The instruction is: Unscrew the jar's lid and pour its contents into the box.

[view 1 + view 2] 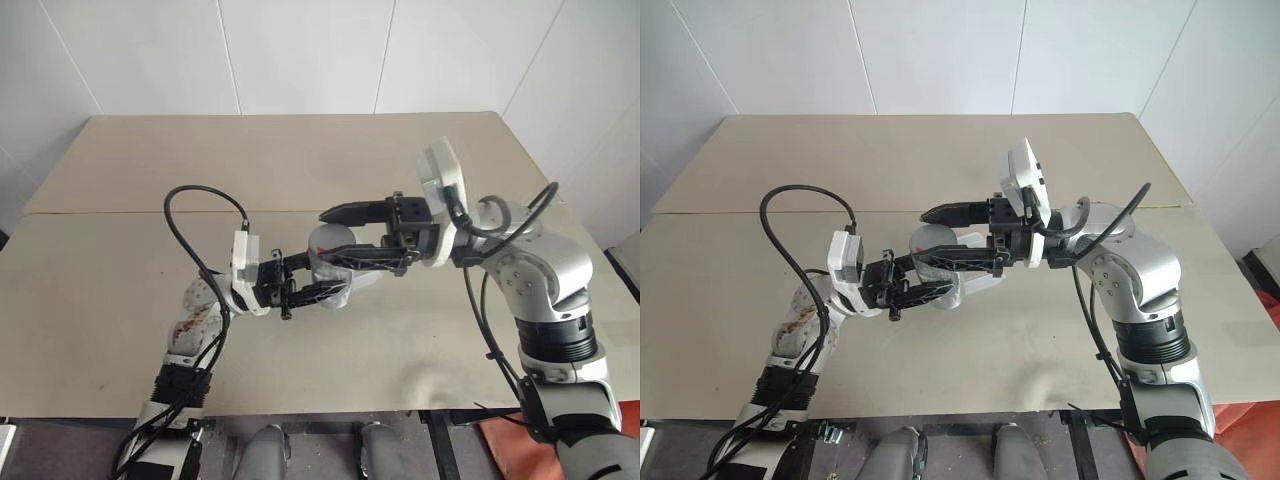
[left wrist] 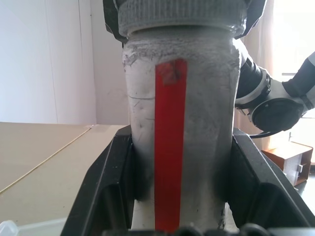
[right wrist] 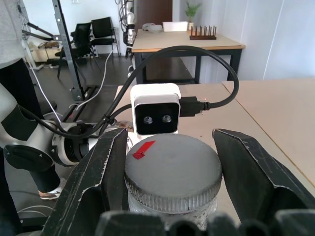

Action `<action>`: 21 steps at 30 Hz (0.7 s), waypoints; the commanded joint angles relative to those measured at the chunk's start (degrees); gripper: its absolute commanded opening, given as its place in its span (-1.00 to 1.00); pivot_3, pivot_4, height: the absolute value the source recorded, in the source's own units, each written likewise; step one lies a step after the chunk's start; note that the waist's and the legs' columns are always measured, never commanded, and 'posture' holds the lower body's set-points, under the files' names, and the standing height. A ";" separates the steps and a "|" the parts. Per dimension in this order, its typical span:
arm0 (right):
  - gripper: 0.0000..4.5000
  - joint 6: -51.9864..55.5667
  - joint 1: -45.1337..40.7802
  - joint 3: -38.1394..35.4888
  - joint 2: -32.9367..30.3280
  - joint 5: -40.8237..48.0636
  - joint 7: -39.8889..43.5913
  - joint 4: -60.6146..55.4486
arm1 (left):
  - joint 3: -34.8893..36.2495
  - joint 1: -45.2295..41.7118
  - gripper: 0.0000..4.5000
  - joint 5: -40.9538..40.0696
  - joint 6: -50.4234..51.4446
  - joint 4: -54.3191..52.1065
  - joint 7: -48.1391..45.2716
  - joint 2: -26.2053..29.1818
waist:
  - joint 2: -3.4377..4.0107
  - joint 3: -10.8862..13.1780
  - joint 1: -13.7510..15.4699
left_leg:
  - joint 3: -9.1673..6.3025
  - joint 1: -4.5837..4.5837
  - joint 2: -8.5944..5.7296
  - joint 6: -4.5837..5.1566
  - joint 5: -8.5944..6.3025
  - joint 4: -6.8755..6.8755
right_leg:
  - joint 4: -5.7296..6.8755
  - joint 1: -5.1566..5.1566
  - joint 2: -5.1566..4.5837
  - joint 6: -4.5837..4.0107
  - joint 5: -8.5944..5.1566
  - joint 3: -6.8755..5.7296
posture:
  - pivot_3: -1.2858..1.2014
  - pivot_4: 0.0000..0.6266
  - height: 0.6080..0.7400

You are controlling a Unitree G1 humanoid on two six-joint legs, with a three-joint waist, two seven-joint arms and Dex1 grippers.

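- Your left gripper (image 1: 312, 283) has its fingers clamped on the jar (image 2: 179, 132), held up above the bench (image 1: 300, 170).
- Your right gripper (image 3: 170, 162) has its fingers around the lid (image 3: 172, 169), which sits on the jar.

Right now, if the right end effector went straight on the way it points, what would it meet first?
The lid: it already sits between the right end effector fingers, screwed on the jar that the left end effector holds. Past it, probably the left wrist camera.
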 commanded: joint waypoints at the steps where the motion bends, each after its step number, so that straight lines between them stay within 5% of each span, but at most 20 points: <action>1: 0.20 -3.74 -0.92 -2.28 0.68 -1.09 -2.16 -1.57 | -1.19 -0.63 -0.06 0.13 -1.26 -2.07 -1.00 -0.69 | 0.00 0.00 0.00 | 0.00 0.00 0.00 0.00 0.00 0.00 | 0.00 0.00 0.00 0.00 0.00 0.00 | 0.03 -0.52 1.00; 7: 0.31 0.12 -2.97 -4.68 -0.34 1.24 -4.85 -1.36 | -0.59 -0.88 -0.06 0.59 -2.22 -1.00 -1.01 -1.21 | 0.01 0.00 0.02 | 0.01 -0.02 -0.02 0.00 0.00 0.01 | 0.00 -0.01 -0.02 0.01 0.00 0.00 | 0.03 -0.52 1.00; 12: 0.96 0.89 -2.19 -8.84 -1.31 2.86 -10.24 -4.64 | -0.08 -0.66 -0.06 1.18 -3.46 0.05 -0.26 -1.27 | 0.01 0.01 0.07 | 0.00 -0.02 -0.01 0.00 0.00 -0.01 | -0.02 -0.01 -0.01 0.00 0.00 -0.01 | 0.03 -0.52 1.00; 16: 0.96 4.41 0.03 -11.78 -5.57 4.05 -15.02 -12.01 | 0.06 -0.16 -0.06 4.05 -6.75 1.78 2.06 -1.64 | 0.01 0.01 0.28 | 0.00 -0.04 -0.02 0.00 0.00 -0.01 | -0.03 -0.01 -0.03 0.01 0.00 -0.01 | 0.03 -0.52 1.00; 21: 0.96 11.21 6.37 -8.40 -5.16 0.04 -31.32 -26.37 | 1.31 -1.61 -0.06 8.16 -12.08 4.57 8.89 -3.96 | 0.01 0.01 0.12 | -0.01 -0.05 -0.02 0.00 0.00 -0.02 | -0.04 -0.01 -0.04 0.01 -0.01 -0.03 | 0.03 -0.52 1.00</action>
